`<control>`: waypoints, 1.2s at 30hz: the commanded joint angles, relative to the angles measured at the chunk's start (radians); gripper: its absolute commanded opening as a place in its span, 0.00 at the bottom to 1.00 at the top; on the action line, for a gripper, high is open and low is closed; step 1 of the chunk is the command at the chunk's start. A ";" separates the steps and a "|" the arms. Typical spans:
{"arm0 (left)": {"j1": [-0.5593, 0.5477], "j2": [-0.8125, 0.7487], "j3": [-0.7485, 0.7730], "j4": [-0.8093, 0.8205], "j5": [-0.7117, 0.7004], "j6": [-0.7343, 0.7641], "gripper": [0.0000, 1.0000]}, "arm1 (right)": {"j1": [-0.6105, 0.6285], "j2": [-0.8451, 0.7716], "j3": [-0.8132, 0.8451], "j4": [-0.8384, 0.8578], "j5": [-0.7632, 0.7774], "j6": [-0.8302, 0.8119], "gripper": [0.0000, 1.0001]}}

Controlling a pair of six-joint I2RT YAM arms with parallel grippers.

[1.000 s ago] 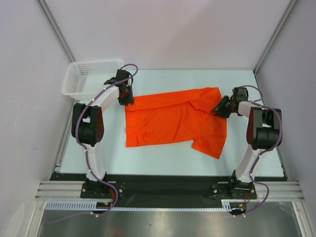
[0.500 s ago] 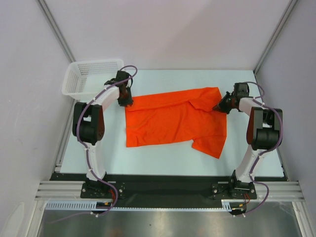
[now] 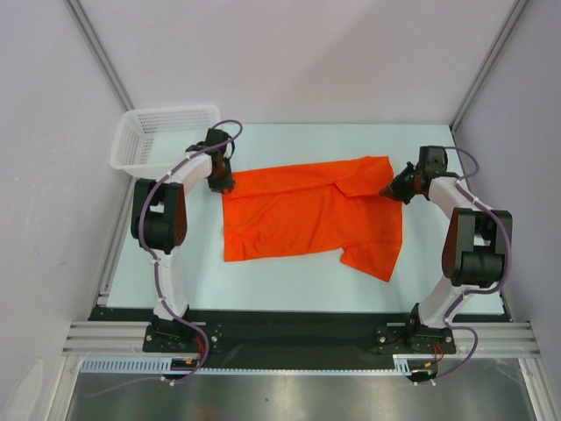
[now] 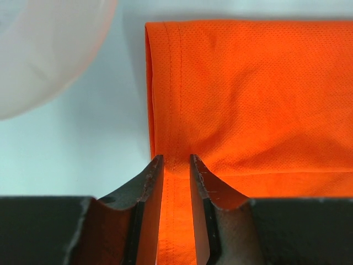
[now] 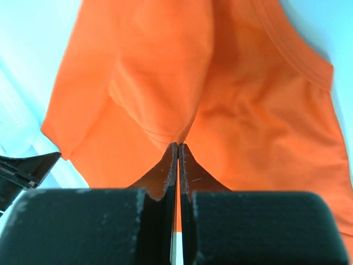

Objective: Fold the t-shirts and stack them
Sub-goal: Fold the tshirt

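Evidently the t-shirt is thin, limp, light: I would grip hems. Right jaws pinch a fold; left jaws stand slightly spread astride its hem.

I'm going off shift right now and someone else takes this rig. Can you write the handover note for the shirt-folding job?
Left gripper: jaws slightly apart, straddling the t-shirt hem at its far left corner; no firm grip visible.
Right gripper: shut on a pinch of cloth at the shirt's far right edge.
T-shirt: spread mostly flat on the table; white basket at the far left corner.
Done: both far corners reached.
Left: the fold itself, then stacking.
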 commanded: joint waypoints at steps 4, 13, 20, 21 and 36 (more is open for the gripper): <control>0.013 0.000 0.044 -0.001 0.000 -0.003 0.30 | 0.026 0.030 -0.068 0.013 0.019 0.041 0.00; 0.024 -0.016 0.013 0.007 0.002 -0.006 0.31 | 0.055 0.022 -0.077 0.049 0.036 0.089 0.00; 0.024 -0.029 0.019 0.005 0.006 -0.008 0.31 | 0.049 0.002 -0.140 0.065 0.056 0.076 0.00; 0.024 -0.029 0.022 0.002 0.008 -0.008 0.31 | 0.049 0.008 -0.140 0.066 0.058 0.072 0.00; 0.024 -0.069 0.033 -0.007 0.012 -0.026 0.31 | 0.035 -0.042 -0.077 -0.033 0.045 0.078 0.00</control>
